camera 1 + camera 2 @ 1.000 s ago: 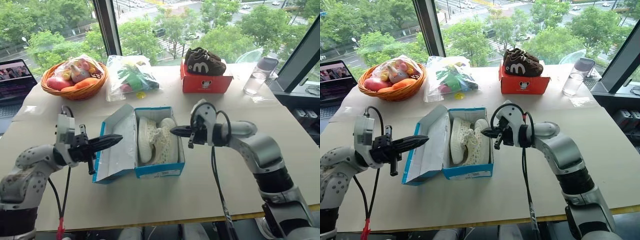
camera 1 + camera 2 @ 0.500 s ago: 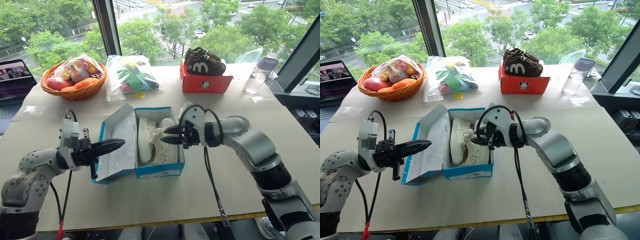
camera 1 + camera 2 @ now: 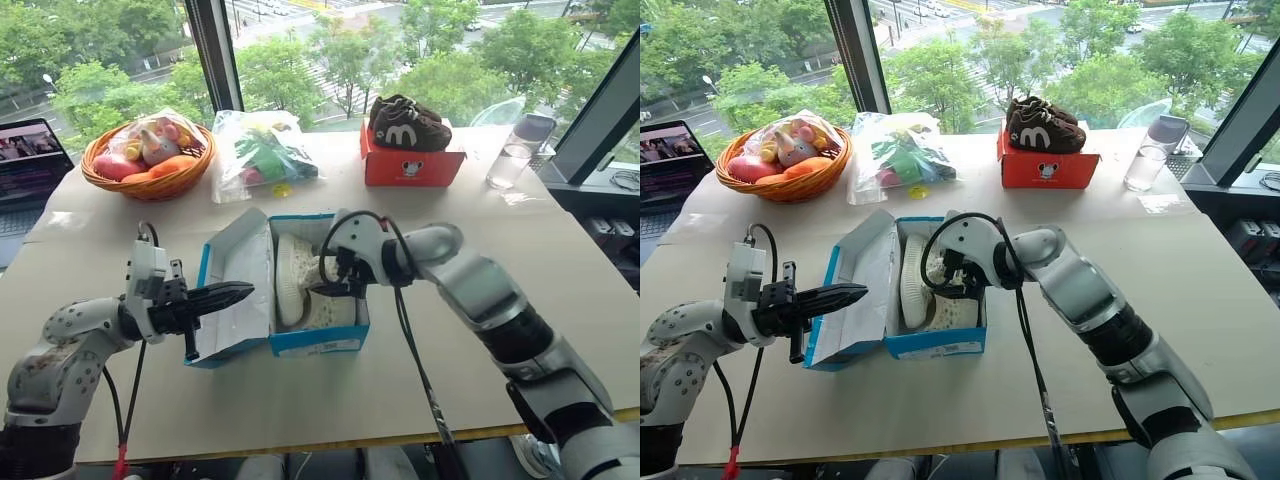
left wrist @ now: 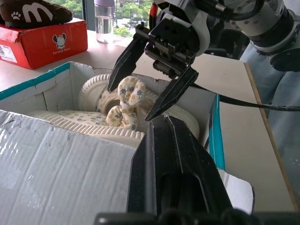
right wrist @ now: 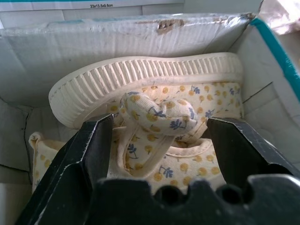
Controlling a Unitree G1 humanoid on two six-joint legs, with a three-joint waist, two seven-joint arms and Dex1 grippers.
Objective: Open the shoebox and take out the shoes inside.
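At the middle of the pale tabletop (image 3: pixel 300 400) sits the bright-blue cardboard shoebox (image 3: pixel 300 343), its hinged lid (image 3: pixel 235 290) thrown open to the left with the white inside showing. Both cream knit sneakers with ribbed white soles (image 3: pixel 292 275) remain inside the box, lying on their sides; the wrist views show small yellow and blue flower prints on the fabric.

Right gripper (image 3: pixel 326 277): positioned over the box interior, pointing left and downward, jaws spread wide. The right wrist view shows its two black fingers (image 5: pixel 70 173) straddling a rolled fabric loop (image 5: pixel 157 112) on the upper shoe, one finger either side. Contact with the fabric cannot be confirmed; a gap appears on both sides.

Left gripper (image 3: pixel 235 295): level, just left of the box, above the open lid, pointing right toward the shoes. Fingers pressed together, holding nothing. Its tips lie near the right gripper but apart from it.

Far side of the table, left to right: a laptop (image 3: pixel 25 160) at the edge, a woven wicker basket of coloured toys wrapped in clear plastic (image 3: pixel 150 150), a clear plastic bag of green and red items (image 3: pixel 262 150), a small red-orange box (image 3: pixel 412 165) carrying dark brown shoes with a white "m" mark (image 3: pixel 408 122), and a clear drinking bottle (image 3: pixel 515 152).
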